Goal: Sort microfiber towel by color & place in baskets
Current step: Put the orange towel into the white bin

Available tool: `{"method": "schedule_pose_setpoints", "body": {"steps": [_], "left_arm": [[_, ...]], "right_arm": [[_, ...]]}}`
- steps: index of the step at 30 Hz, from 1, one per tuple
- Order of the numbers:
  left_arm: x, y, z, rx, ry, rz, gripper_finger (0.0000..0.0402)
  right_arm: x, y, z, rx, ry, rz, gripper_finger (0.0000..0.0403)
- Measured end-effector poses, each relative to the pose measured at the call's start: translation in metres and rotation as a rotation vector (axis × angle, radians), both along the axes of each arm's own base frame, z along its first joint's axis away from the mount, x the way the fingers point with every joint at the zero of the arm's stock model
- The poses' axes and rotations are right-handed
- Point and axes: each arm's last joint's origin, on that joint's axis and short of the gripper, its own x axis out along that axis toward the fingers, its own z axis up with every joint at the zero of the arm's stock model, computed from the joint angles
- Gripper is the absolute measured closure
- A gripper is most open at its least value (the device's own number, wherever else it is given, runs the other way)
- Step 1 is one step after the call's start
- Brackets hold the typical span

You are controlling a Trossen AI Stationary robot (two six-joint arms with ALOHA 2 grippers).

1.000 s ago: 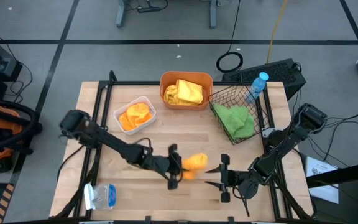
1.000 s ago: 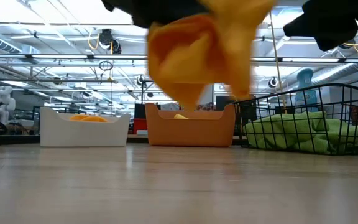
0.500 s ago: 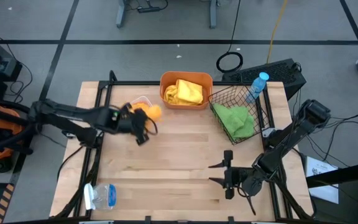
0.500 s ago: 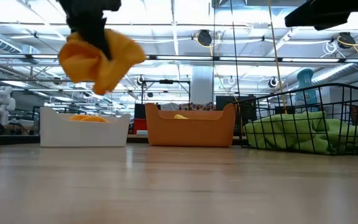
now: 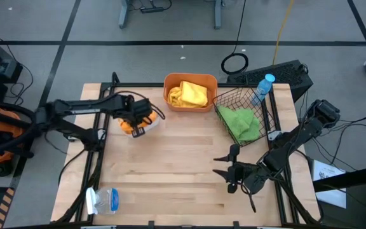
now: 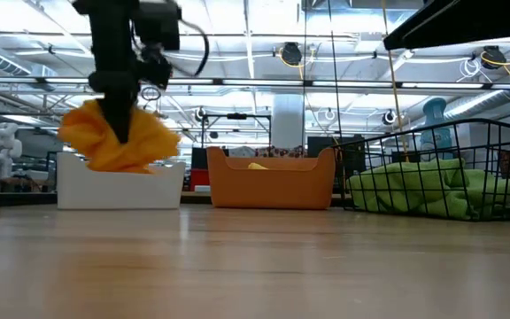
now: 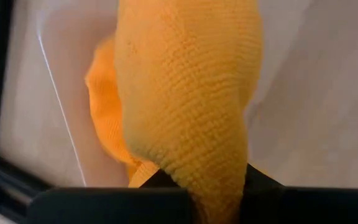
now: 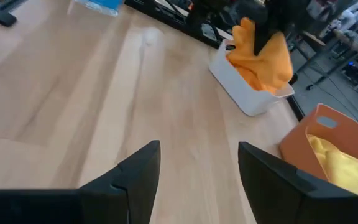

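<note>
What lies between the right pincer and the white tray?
In the high view, only bare wooden table lies between the open right pincer and the white tray.

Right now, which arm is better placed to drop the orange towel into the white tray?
Left. The left gripper already holds the orange towel right over the white tray. The right gripper is open, empty, over bare table.
</note>
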Motion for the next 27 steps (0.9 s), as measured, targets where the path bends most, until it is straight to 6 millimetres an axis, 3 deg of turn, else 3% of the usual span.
{"method": "schedule_pose_setpoints", "body": {"steps": [6, 10, 14, 18, 23, 27], "left_arm": [[0.003, 0.021, -0.028, -0.012, 0.049, 0.066, 0.0366], [0.008, 0.028, -0.046, 0.005, 0.083, 0.053, 0.0336], [0.009, 0.030, -0.052, 0.046, 0.124, 0.068, 0.0294], [0.008, 0.028, -0.043, 0.042, 0.114, 0.115, 0.0229], [0.007, 0.018, -0.019, 0.051, 0.081, 0.106, 0.0141], [0.005, 0.008, 0.006, 0.066, 0.023, 0.091, 0.0098]], "right_arm": [[-0.002, -0.001, -0.002, 0.021, 0.018, -0.014, 0.0198], [-0.002, -0.001, -0.003, 0.027, 0.018, -0.017, 0.0198], [-0.002, -0.001, -0.003, 0.032, 0.020, -0.022, 0.0198], [-0.003, -0.002, -0.005, 0.034, 0.039, -0.034, 0.0198], [-0.004, -0.003, -0.007, 0.039, 0.048, -0.043, 0.0198], [-0.004, -0.003, -0.007, 0.038, 0.048, -0.045, 0.0198]]}}
